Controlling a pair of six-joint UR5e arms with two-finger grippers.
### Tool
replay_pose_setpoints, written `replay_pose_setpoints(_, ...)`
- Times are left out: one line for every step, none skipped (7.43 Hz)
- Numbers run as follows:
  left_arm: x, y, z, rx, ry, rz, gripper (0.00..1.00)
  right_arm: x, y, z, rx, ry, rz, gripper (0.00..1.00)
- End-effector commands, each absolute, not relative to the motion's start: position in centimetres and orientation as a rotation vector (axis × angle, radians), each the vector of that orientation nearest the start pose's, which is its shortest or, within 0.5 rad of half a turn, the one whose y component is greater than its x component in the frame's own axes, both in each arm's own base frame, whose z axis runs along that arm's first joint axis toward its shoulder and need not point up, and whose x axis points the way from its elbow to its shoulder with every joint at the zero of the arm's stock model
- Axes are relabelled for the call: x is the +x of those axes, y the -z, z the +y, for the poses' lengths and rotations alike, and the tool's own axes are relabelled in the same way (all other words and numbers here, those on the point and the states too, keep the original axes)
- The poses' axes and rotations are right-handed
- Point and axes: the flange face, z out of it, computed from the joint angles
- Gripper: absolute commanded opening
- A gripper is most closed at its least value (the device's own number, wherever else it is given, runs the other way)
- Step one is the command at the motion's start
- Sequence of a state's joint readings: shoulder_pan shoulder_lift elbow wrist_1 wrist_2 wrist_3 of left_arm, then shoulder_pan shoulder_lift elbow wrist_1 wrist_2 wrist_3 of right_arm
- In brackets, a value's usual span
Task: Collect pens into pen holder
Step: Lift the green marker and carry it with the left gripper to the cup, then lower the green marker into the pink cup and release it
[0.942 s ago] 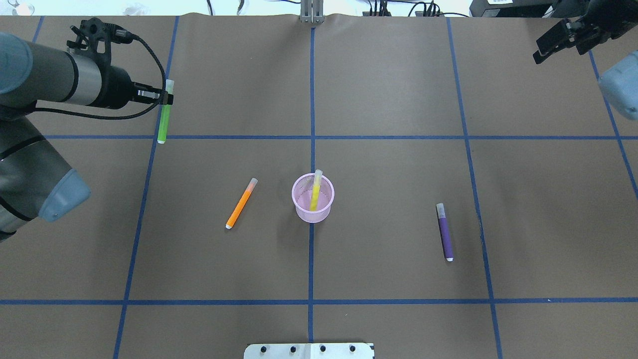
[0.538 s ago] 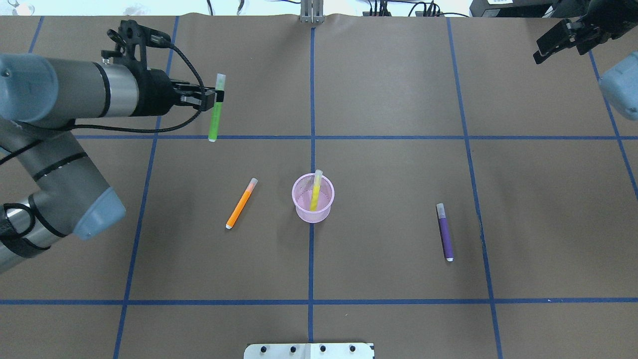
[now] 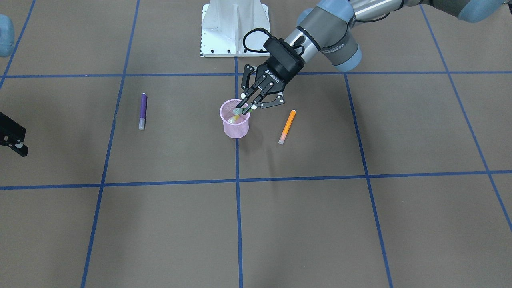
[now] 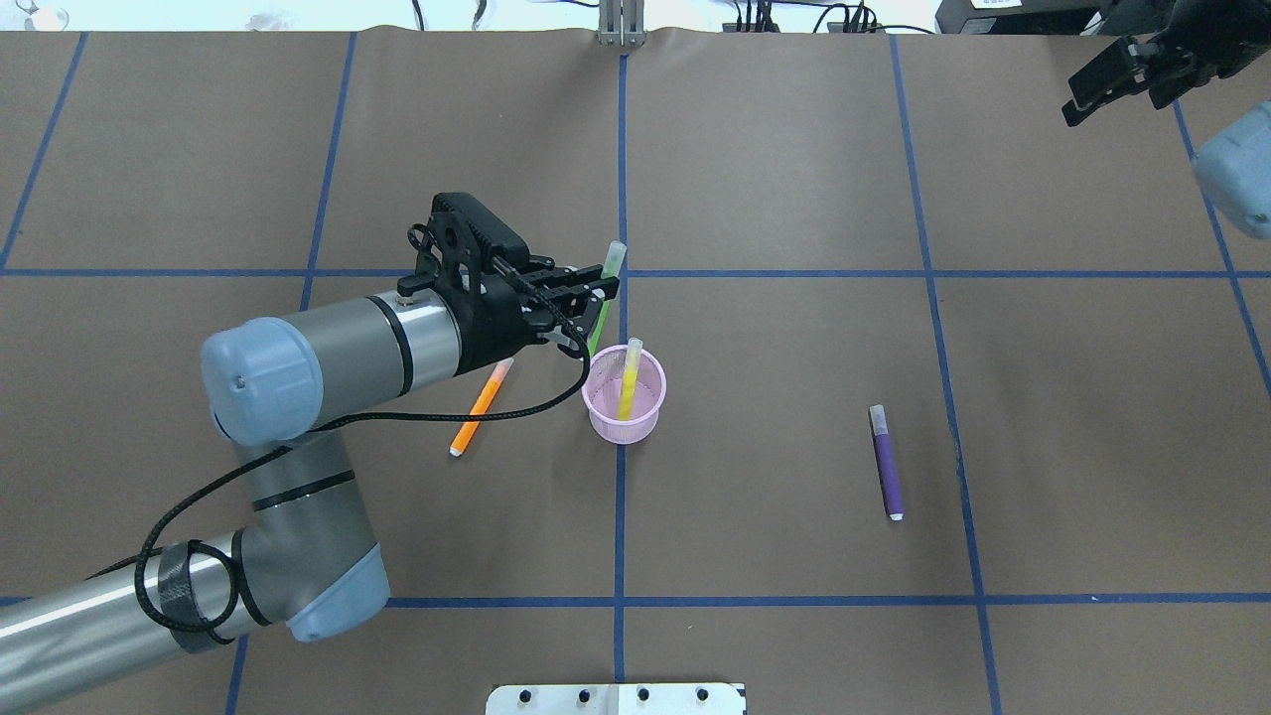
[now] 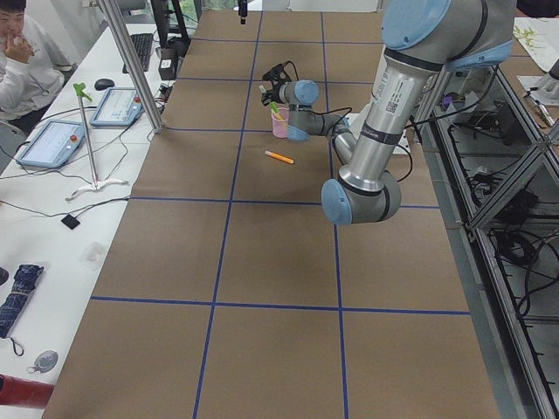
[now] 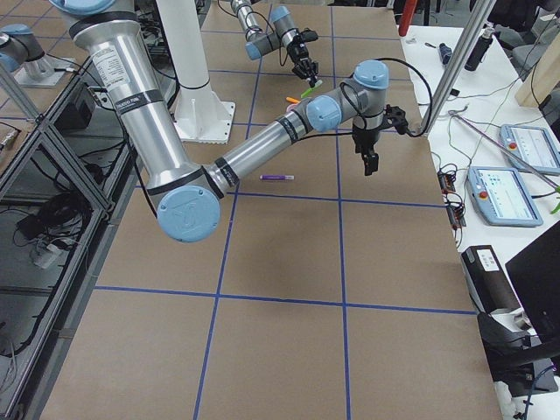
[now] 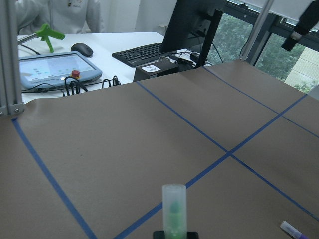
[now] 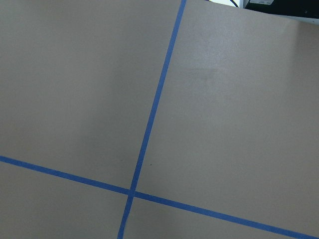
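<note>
Now — left end effector (image 4: pixel 599 303) | grips green pen (image 4: pixel 613 263) | tilted — at pen holder (image 4: pixel 621 427) rim

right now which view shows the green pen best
Overhead exterior: the green pen shows nearly full length, tilted at the pen holder. Front-facing shows mostly its cap; left wrist only the cap end; side views a green speck; right wrist nothing.

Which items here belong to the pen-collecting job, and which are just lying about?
Job: green pen in the left gripper, yellow pen in the pen holder, orange pen, purple pen.
Lying about: keyboard, mouse, tablet.
</note>
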State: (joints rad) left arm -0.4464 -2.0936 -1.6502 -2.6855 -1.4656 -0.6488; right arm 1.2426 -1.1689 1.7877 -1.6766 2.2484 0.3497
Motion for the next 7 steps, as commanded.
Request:
replay_pose_setpoints(52.8, -20.1, -37.1, 1.159, -0.256, 1.284, 0.00, -13.0, -34.5, -60.1, 0.244, 0.152, -0.787, 1.00)
replay_pose_setpoints(53.1, -20.4, -37.1, 1.153, -0.258, 1.280, 0.00, -13.1, -34.6, -60.1, 0.242, 0.152, -0.786, 1.00)
replay_pose_setpoints(53.3, -20.0, -37.2, 1.156, -0.257, 1.285, 0.36, -13.1, -34.7, -60.1, 0.240, 0.152, -0.787, 1.00)
replay_pose_setpoints(53.9, -19.8, -37.5, 1.154, -0.255, 1.283, 0.96, -13.1, -34.7, -60.2, 0.241, 0.152, -0.785, 1.00)
replay_pose_setpoints(54.0, -19.6, -37.5, 1.156, -0.251, 1.290, 1.00, -13.1, -34.7, -60.2, 0.241, 0.152, -0.785, 1.00)
replay_pose_setpoints(53.7, -19.5, -37.4, 1.167, -0.243, 1.313, 1.00, -13.1, -34.7, -60.1, 0.240, 0.151, -0.787, 1.00)
replay_pose_setpoints(53.1, -18.8, -37.4, 1.173, -0.243, 1.315, 1.00, -13.1, -34.5, -60.1, 0.242, 0.150, -0.788, 1.00)
